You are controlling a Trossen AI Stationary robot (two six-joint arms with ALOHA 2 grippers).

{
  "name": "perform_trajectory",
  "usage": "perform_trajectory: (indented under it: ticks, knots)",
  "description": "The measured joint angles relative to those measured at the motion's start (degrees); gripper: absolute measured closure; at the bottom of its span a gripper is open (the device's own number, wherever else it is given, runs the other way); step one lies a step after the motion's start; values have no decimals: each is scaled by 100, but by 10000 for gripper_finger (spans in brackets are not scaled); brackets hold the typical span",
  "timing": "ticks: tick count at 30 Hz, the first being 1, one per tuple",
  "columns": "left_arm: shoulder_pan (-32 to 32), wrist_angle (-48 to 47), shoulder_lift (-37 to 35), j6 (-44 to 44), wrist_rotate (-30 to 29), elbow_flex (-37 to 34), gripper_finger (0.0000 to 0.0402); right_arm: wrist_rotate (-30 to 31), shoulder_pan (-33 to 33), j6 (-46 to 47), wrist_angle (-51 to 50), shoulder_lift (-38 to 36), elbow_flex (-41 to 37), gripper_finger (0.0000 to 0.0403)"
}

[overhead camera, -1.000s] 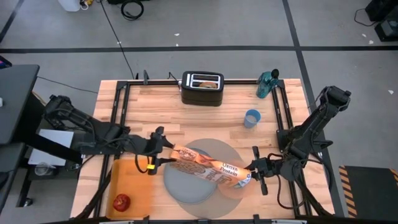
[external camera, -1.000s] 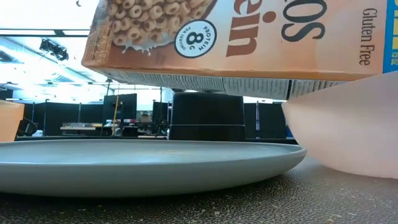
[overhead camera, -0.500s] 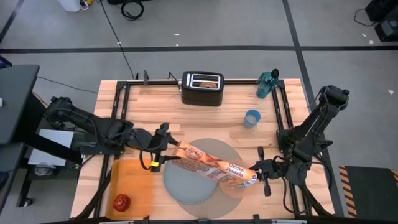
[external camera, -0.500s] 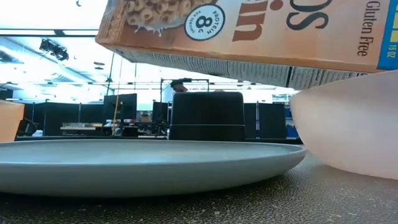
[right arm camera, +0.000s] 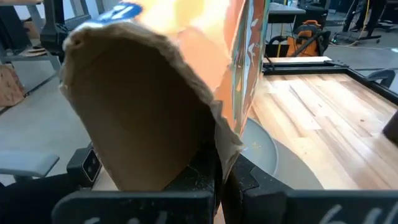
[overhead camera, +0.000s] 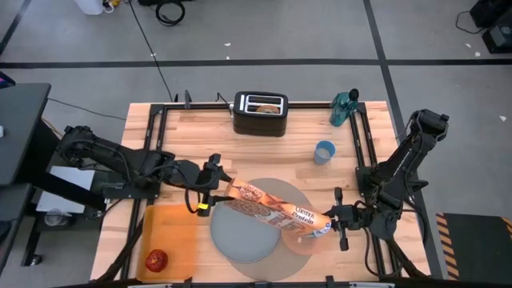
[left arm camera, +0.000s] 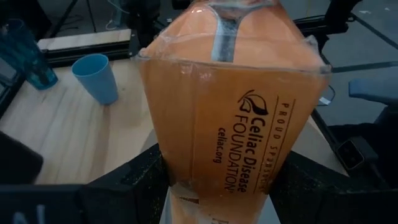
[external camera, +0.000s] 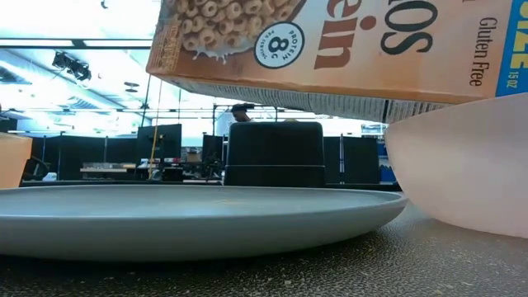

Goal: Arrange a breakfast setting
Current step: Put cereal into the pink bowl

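At the lower left of the high view, the flat orange tray (overhead camera: 172,237) lies on the table with the red apple (overhead camera: 156,260) near its bottom corner. Just right of the tray's top edge, the left gripper (overhead camera: 210,190) clamps the bottom end of an orange cereal box (overhead camera: 272,210); in the left wrist view the box (left arm camera: 233,118) fills the frame between the dark fingers. The box stretches down and to the right across the centre of the frame, tilted so its open end dips low, above the large round grey mat (overhead camera: 276,192) and the smaller grey plate (overhead camera: 244,238) that rests on the mat's lower left part. In the low view the box (external camera: 346,45) hangs clear above the plate (external camera: 198,216).

At centre top stands the black toaster (overhead camera: 260,114). Right of it a blue cup (overhead camera: 324,152) and a teal bottle (overhead camera: 344,108) sit on the wood.

At the lower right, the box's open end is over the translucent pink bowl (overhead camera: 304,240), on the mat's right edge. The right gripper (overhead camera: 334,221) is just beside that end, and its wrist view shows the brown flap (right arm camera: 149,106) close up; its fingers grip the flap.
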Motion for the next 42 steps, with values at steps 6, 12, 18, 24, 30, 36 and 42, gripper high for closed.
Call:
perform_trajectory:
  ticks: [6, 12, 18, 24, 30, 36, 42]
  knots:
    - [120, 60, 0, 150, 271, 0, 174, 61, 24, -19, -515, -456, 0, 392]
    - [138, 212, 2, 237, 321, 0, 202, -141, 29, 154, -981, -756, 3, 392]
    - [135, 324, 35, 255, 457, -2, 209, -311, 31, 176, -1050, -763, 7, 392]
    - [135, 384, 72, 335, 494, -4, 209, -341, 37, 93, -1080, -853, 7, 392]
    - [205, 393, 74, 614, 579, 288, 210, -523, -8, 248, -998, -747, 13, 392]
    - [283, 369, 317, 609, 768, 401, 210, -803, 53, 451, -1049, -481, 9, 392]
    - [387, 377, 479, 638, 808, 413, 210, -1042, 136, 557, -1118, -481, 7, 392]
